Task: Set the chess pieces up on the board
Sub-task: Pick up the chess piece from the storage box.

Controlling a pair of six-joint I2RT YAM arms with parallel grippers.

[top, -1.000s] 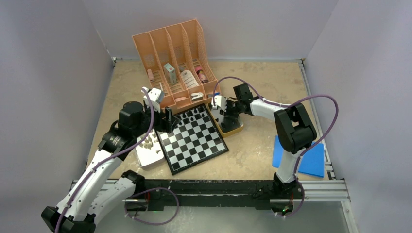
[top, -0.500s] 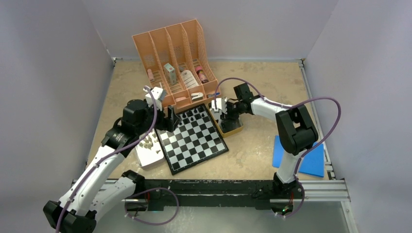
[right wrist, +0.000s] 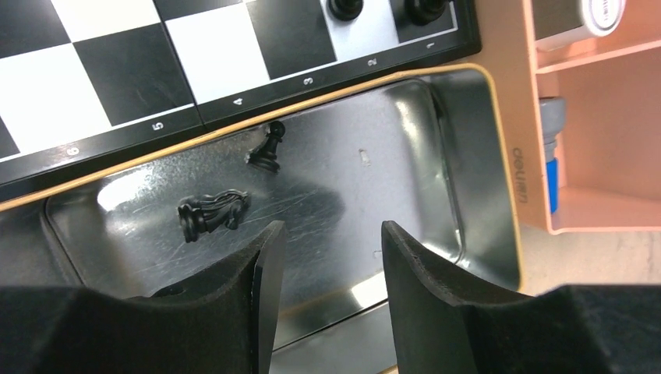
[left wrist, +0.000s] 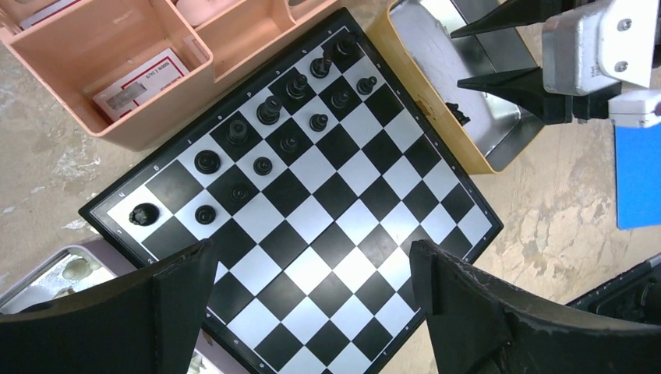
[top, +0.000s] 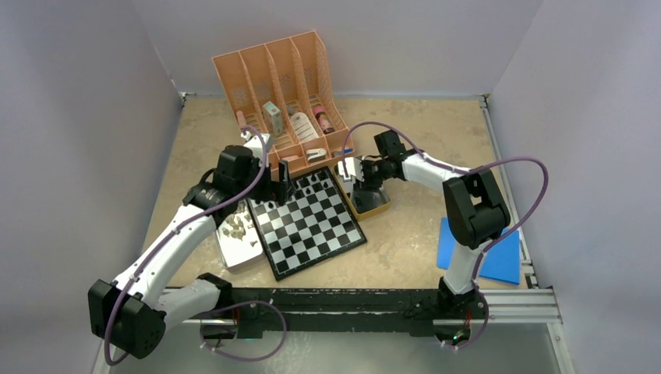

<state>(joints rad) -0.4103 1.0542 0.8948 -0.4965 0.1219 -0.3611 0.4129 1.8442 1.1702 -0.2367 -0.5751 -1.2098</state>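
Note:
The board point(top: 316, 226) lies in the middle, with several black chess pieces point(left wrist: 269, 109) standing on its two far rows. My left gripper point(left wrist: 312, 253) hangs open above the board point(left wrist: 335, 210), with nothing between its fingers. In the top view it point(top: 282, 185) is over the board's far left corner. My right gripper point(right wrist: 333, 230) is open and empty over the yellow-rimmed metal tray point(right wrist: 499, 195). In that tray a black pawn point(right wrist: 266, 152) and a black knight point(right wrist: 210, 212) lie on their sides. Pale pieces point(top: 234, 226) sit in the white tray point(top: 243, 253) left of the board.
An orange divided organizer point(top: 281, 78) with small bottles and boxes stands just behind the board. A blue sheet point(top: 491, 253) lies at the right near the table's front edge. The yellow tray point(top: 376, 204) touches the board's right side.
My left arm has swung right and farther over the board's far left corner, its jaws spreading wider. The right gripper stays over the yellow tray, and its jaws have opened.

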